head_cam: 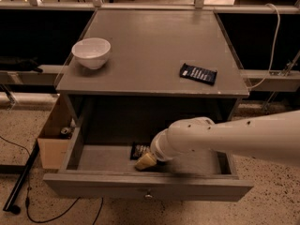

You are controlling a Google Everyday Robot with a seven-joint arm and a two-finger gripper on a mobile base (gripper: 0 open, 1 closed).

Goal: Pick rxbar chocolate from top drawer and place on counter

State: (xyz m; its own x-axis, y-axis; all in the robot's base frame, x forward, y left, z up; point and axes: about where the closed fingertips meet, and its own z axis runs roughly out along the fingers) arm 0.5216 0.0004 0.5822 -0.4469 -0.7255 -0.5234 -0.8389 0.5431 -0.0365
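The top drawer (93,184) stands pulled open below the counter (150,41). The rxbar chocolate (138,149), a dark bar with pale lettering, lies flat on the drawer floor near the middle, its right part hidden by my arm. My gripper (146,160) reaches down into the drawer from the right, its yellowish tip right at the bar's near edge. I cannot tell whether it touches the bar.
A navy-blue wrapped bar (198,73) lies on the counter at the right. A white bowl (91,52) stands on the counter at the left. An open cardboard box (52,146) sits on the floor left of the drawer. Cables run across the floor at the left.
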